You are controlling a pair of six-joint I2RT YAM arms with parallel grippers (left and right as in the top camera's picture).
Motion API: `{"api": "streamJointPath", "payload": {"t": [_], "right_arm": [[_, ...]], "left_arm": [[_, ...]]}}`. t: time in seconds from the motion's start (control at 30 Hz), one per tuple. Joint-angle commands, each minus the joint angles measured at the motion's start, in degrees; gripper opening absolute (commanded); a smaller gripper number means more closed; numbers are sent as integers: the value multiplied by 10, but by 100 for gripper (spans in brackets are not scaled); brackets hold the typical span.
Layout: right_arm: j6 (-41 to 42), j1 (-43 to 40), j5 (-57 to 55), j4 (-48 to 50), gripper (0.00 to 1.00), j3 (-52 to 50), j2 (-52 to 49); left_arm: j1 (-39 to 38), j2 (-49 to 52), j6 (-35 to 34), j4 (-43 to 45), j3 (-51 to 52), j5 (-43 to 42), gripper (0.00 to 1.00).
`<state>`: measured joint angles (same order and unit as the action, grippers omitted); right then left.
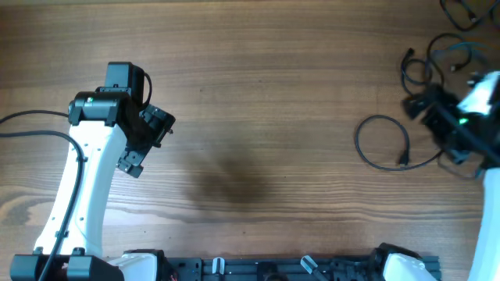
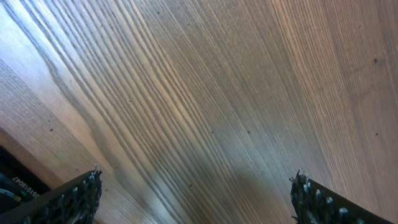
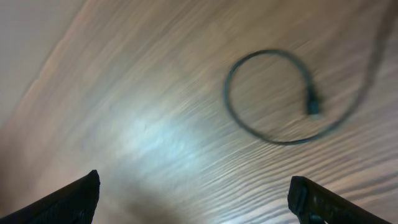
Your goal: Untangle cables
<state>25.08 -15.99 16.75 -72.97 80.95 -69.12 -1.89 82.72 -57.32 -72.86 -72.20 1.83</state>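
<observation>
A thin black cable (image 1: 383,142) lies in one loose loop with a small plug end on the wooden table at the right. It also shows, blurred, in the right wrist view (image 3: 273,93). More black cables (image 1: 433,62) lie tangled at the far right, some near the top right corner (image 1: 461,12). My right gripper (image 1: 449,129) is just right of the loop; its jaws (image 3: 193,199) are wide open and empty. My left gripper (image 1: 144,140) is far off at the left; its jaws (image 2: 196,199) are open and empty over bare wood.
The wooden table (image 1: 258,101) spans the view. A thick black robot wire (image 1: 35,125) trails from the left arm. A dark rail (image 1: 273,269) runs along the near edge between the arm bases.
</observation>
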Motion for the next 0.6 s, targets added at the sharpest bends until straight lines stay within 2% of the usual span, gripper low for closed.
{"api": "streamJointPath", "payload": {"t": [0.0,0.27,0.37,0.57], "right_arm": [[3,95,14,-11,100,-51,34],[-11,270,14,-94,100,-57,35],[-17,283,14,-98,100,-57,35],[-83,283,14,-115,100,-57,35]], "left_arm": [[-2,2,-1,0,0,8,100],[-2,2,-1,0,0,8,100],[-2,2,-1,0,0,8,100],[-2,2,-1,0,0,8,100]]}}
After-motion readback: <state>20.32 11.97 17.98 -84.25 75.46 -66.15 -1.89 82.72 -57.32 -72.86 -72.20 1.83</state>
